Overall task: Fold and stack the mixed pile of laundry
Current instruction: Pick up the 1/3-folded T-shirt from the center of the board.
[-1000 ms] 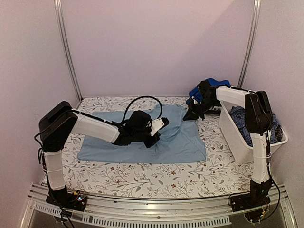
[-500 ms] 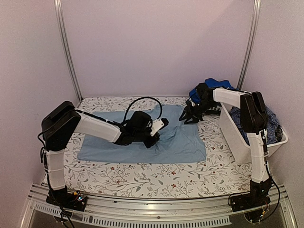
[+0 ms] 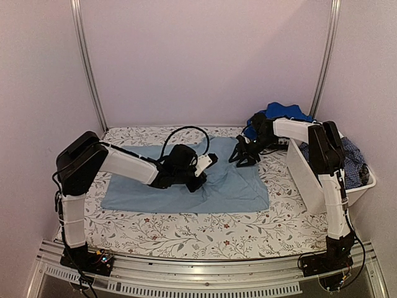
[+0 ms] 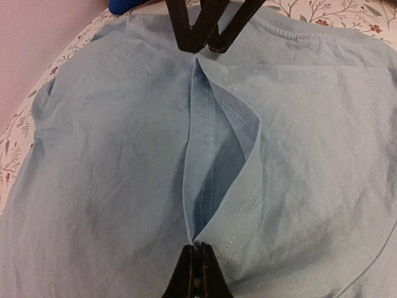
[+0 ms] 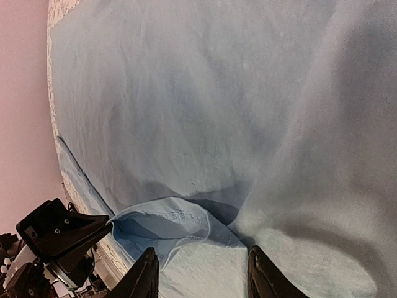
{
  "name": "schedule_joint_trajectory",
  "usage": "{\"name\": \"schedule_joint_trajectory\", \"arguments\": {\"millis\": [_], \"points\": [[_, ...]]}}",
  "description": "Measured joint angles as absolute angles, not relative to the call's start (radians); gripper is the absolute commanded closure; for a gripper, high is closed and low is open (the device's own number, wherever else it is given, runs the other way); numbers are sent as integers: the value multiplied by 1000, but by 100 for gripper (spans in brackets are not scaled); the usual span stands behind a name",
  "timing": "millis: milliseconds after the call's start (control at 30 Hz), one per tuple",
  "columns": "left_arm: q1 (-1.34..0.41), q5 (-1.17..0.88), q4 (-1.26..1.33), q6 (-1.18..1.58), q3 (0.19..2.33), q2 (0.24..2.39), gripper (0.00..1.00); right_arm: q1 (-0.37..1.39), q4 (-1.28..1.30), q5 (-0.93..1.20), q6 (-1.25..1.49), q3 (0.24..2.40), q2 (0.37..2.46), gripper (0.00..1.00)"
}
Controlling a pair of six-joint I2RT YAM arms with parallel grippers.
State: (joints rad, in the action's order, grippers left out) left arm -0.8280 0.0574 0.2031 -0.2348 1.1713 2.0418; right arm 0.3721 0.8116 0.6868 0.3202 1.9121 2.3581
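My left gripper (image 4: 197, 276) is near the middle of the large pale blue cloth garment (image 3: 236, 186), which lies spread on the white leaf-and-flower patterned table cover (image 3: 186, 236). My right gripper (image 5: 203, 273) is over the garment's far right part, facing my left one. A raised fold (image 4: 211, 174) of the cloth runs between them. Right of the garment stands the white rectangular plastic tub (image 3: 304, 180), with the dark blue small-check cloth garment (image 3: 353, 161) in it. The royal blue cloth garment (image 3: 285, 112) lies at the tub's far end.

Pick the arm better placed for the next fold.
Left. The left gripper is shut on a hem of the large pale blue cloth garment; the right gripper is open, gripping nothing.
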Motion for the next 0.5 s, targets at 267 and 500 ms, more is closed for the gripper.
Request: {"name": "schedule_joint_trajectory", "arguments": {"millis": [267, 500], "points": [[-818, 47, 196, -235, 1195, 2067, 100, 384, 809, 692, 304, 1925, 2385, 58], [-814, 35, 196, -235, 1206, 2067, 100, 386, 803, 694, 300, 1926, 2397, 88]]}}
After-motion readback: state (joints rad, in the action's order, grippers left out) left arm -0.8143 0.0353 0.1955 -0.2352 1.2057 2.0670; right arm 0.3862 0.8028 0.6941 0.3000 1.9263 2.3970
